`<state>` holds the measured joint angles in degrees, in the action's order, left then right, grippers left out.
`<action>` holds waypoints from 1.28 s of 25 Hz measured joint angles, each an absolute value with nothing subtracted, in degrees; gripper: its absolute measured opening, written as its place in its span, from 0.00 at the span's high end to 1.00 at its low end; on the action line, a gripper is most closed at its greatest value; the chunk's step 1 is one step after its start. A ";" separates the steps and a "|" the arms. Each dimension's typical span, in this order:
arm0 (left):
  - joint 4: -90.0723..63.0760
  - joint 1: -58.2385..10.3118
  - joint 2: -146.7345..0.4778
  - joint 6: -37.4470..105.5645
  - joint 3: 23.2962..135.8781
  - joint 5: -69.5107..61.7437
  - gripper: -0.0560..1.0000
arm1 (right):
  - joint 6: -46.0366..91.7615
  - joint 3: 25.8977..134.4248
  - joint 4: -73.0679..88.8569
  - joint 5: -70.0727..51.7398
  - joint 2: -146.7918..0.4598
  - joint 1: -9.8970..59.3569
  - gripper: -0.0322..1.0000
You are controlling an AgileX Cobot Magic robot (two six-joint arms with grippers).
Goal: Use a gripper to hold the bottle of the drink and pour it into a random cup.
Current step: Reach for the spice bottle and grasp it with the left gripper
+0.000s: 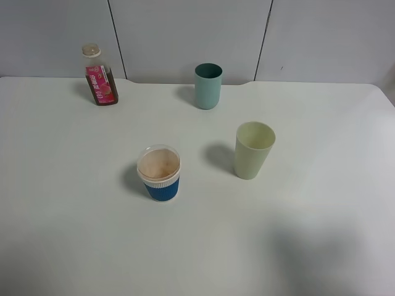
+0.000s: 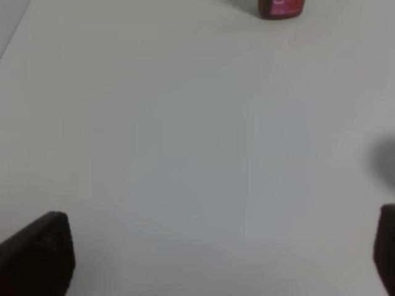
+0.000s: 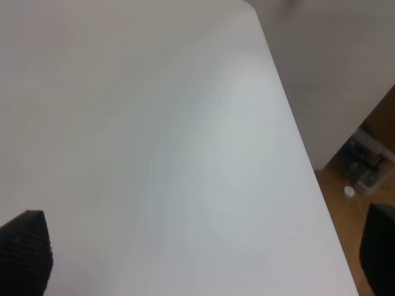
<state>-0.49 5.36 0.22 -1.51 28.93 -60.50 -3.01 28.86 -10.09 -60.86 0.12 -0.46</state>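
The bottle of the drink (image 1: 100, 77) stands upright at the far left of the worktop (image 1: 62, 203), just beside the far edge where the white surface meets the grey wall panels (image 1: 185, 31). Brown drink shows beneath its pink-red label. A teal tumbler (image 1: 208, 86) stands along the same far edge, well apart to the right. The cup (image 1: 253, 150), pale yellow-green and upright, sits nearer the middle right. A short blue-and-white ribbed cup (image 1: 159, 173) with a brownish inside stands in front of the centre. None of the four touch, and bare worktop lies between each pair. The broadest bare stretch runs across the whole near part of the surface and down the left side in front of the bottle.

The left end effector (image 2: 210, 253) is spread wide and holds nothing. Its dark fingers (image 2: 40, 253) sit at opposite sides of the left wrist view, over plain white surface. The bottle's base shows well beyond them, with only worktop between.

The right end effector (image 3: 203, 246) is also wide apart and holds nothing, over the worktop's right side. There the edge runs past one finger and drops to a brown floor (image 3: 345, 216) with some blurred clutter
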 joint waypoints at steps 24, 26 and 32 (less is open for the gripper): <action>-0.49 5.36 0.22 -1.51 28.93 -60.50 0.06 | -3.01 28.86 -10.09 -60.86 0.12 -0.46 0.01; -0.49 5.36 0.22 -1.51 28.93 -60.50 0.06 | -3.01 28.86 -10.09 -60.86 0.12 -0.46 0.01; -0.49 5.36 0.22 -1.51 28.93 -60.50 0.06 | -3.01 28.86 -10.09 -60.86 0.12 -0.46 0.01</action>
